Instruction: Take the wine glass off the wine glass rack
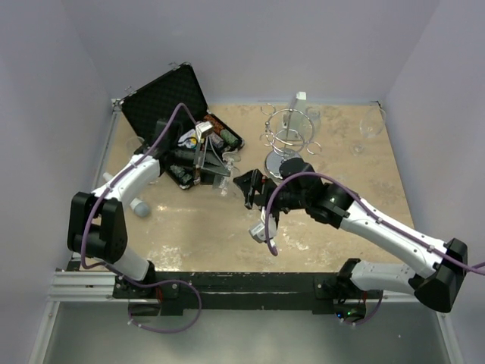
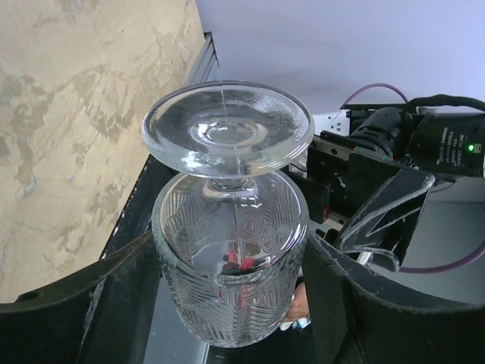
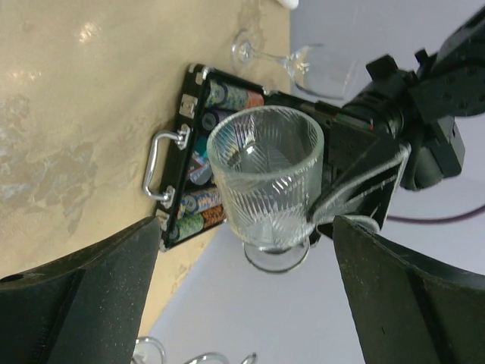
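ok so your left gripper (image 2: pixel 231 292) is clamped on the bowl of the ribbed wine glass (image 2: pixel 227 250), with the foot pointing back at the wrist. the glass is off the wine glass rack (image 1: pixel 286 140), which stands well apart, out past the right gripper (image 3: pixel 246 227). that one's spread wide with nothing in it, facing the rim. i'd say lift-off is done. next looks like a handover, so bring the right around the bowl before the left lets go.

You had the left arm (image 1: pixel 125 178) reaching inward, the left gripper (image 1: pixel 218 180) clamped on the wine glass (image 2: pixel 227 288); the right arm (image 1: pixel 379 224) faced it, the right gripper (image 1: pixel 248 189) spread wide.
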